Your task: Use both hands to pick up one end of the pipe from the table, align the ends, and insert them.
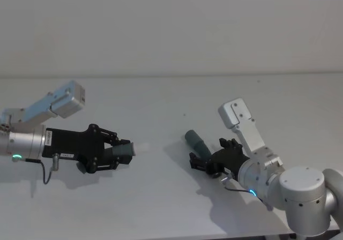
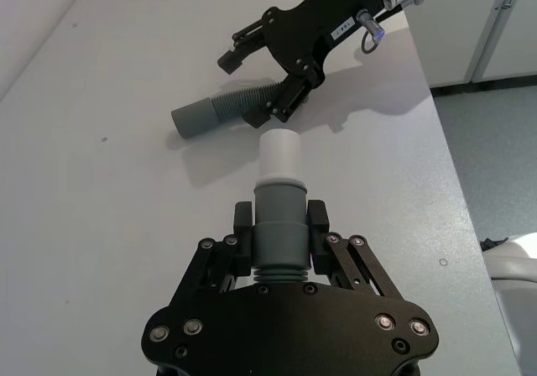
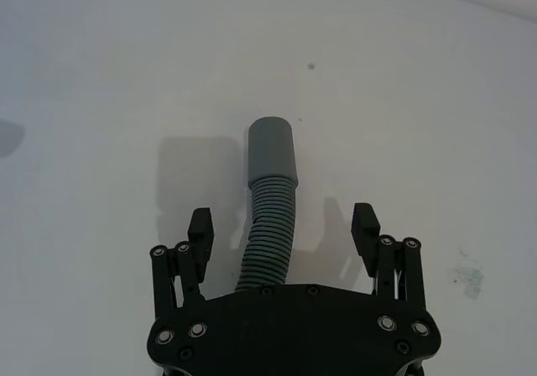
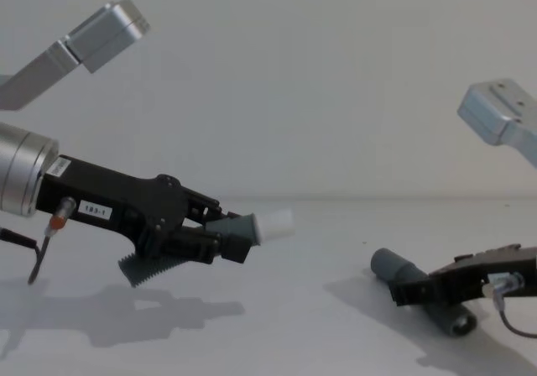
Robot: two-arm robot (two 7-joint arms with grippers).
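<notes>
Near the front on the left, up off the counter [image 1: 161,197]: the left tool [image 1: 120,154], squeezed tight around the grey body of the short pipe piece [image 1: 119,152]. Sticking out past the fingertips, the white tip [image 1: 140,149], aimed across toward the right side and touching nothing. In the left wrist view, the same grey body pinched between two black pads [image 2: 242,223], with the white tip straight ahead.

Near the front on the right, low over the counter: the right tool [image 1: 211,153], spread wide with nothing pinched. Between its two fingers [image 3: 200,225], but apart from both, the ribbed middle of the longer pipe piece [image 3: 268,233]. Flat on the counter, all of that longer piece, with its smooth grey cuff [image 1: 194,139] poking out a little farther back, toward the left and away from the robot.

Between white tip and grey cuff, a clear gap of bare counter. Farther back, more plain counter, then a pale wall [image 1: 171,25].
</notes>
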